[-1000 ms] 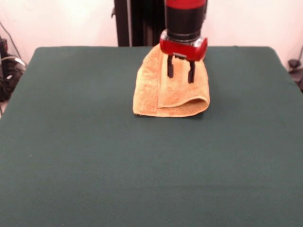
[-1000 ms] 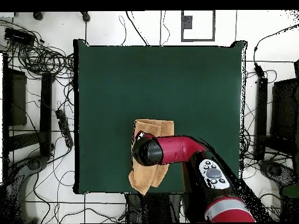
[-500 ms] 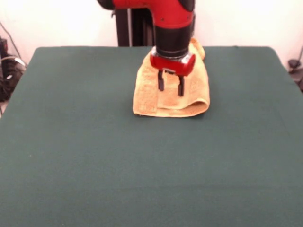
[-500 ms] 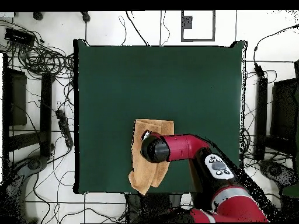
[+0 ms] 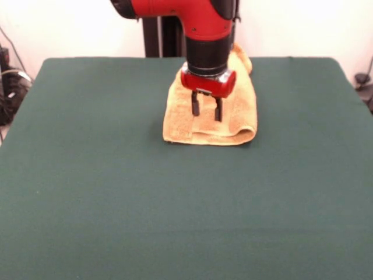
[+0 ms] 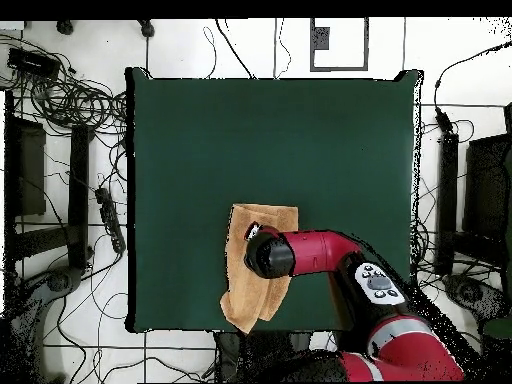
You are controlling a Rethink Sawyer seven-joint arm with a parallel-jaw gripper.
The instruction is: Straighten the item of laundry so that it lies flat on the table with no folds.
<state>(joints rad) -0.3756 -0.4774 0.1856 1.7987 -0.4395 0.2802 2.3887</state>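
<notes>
Table (image 5: 87,192): dark green top, bare across the whole left side of the front view; nothing else rests on it but the cloth.
Washcloth (image 5: 178,119): orange-tan terry, lying near the table's far edge, close to the middle of its width. It is doubled over, with a rounded fold running along its right side and an upper layer lying on the lower one. The far end looks bunched up behind the arm.
Washcloth from above (image 6: 240,290): a long, narrow shape, one corner reaching to about the table's edge by the robot's base.
Gripper (image 5: 204,109): two dark fingers pointing straight down over the cloth's upper layer, a clear gap between them, nothing held. Whether the tips touch the terry, I cannot tell.
Arm (image 6: 320,252): red, reaching across above the cloth and hiding the cloth's middle in the overhead view.
Step in hand: by my reading, the approach to a grasp on the folded-over layer.
Next move calls for: closing the fingers on the top layer only, pinching just that layer near its free edge, then lifting and drawing it away from the fold so the cloth opens out.
Risk: catching both layers would merely drag the cloth along, still folded.
</notes>
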